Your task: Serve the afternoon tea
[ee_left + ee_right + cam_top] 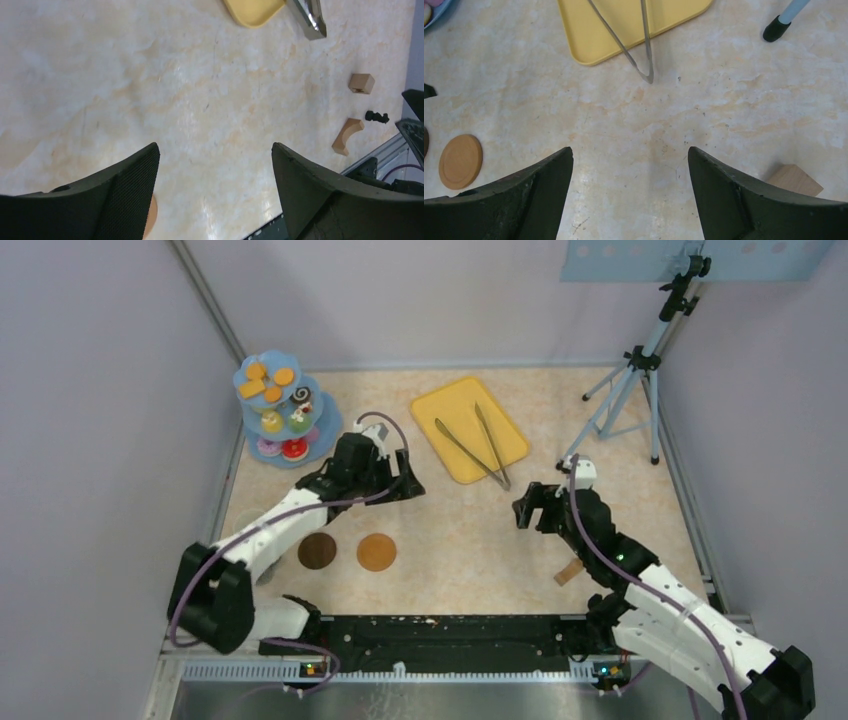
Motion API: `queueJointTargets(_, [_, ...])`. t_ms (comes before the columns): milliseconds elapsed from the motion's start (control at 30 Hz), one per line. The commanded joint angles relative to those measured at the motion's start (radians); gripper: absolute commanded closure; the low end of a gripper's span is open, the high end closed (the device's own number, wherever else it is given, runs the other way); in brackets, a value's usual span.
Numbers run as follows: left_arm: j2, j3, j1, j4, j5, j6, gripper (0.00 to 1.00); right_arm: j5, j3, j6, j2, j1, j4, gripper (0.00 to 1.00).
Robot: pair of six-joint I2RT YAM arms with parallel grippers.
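Note:
A blue tiered stand (277, 410) at the back left carries toy cakes, with orange biscuits (268, 382) on its top tier. Two round coasters lie near the front: a dark brown one (317, 551) and a lighter one (377, 552) (460, 161). My left gripper (405, 485) (215, 150) hovers open over bare table between the stand and the tray, holding nothing. My right gripper (527, 508) (630, 155) is open too, just in front of the tray's near corner, with nothing between its fingers.
A yellow tray (468, 427) (624, 25) holds long metal tongs (478, 447) (639, 55). A tripod (630, 390) stands at the back right. Small wooden blocks (361, 83) (347, 136) lie by the right arm, one of them close to the right finger (795, 180).

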Motion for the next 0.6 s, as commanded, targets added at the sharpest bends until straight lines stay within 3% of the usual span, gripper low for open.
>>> queueJointTargets(0, [-0.186, -0.027, -0.045, -0.435, -0.153, -0.034, 0.15, -0.076, -0.022, -0.011, 0.029, -0.004, 0.098, 0.16])
queueJointTargets(100, [-0.262, -0.092, -0.101, -0.469, -0.181, -0.166, 0.20, -0.089, -0.009, -0.006, 0.048, -0.005, 0.099, 0.16])
queueJointTargets(167, [-0.275, -0.120, -0.138, -0.468, -0.219, -0.217, 0.17, -0.093, 0.011, -0.006, 0.056, -0.005, 0.089, 0.16])
queueJointTargets(433, [-0.223, -0.236, -0.176, -0.222, -0.283, -0.247, 0.17, -0.074, 0.022, -0.002, 0.043, -0.005, 0.060, 0.17])
queueJointTargets(567, [-0.140, -0.214, -0.175, -0.146, -0.358, -0.230, 0.18, -0.075, 0.006, 0.016, 0.021, -0.004, 0.058, 0.18])
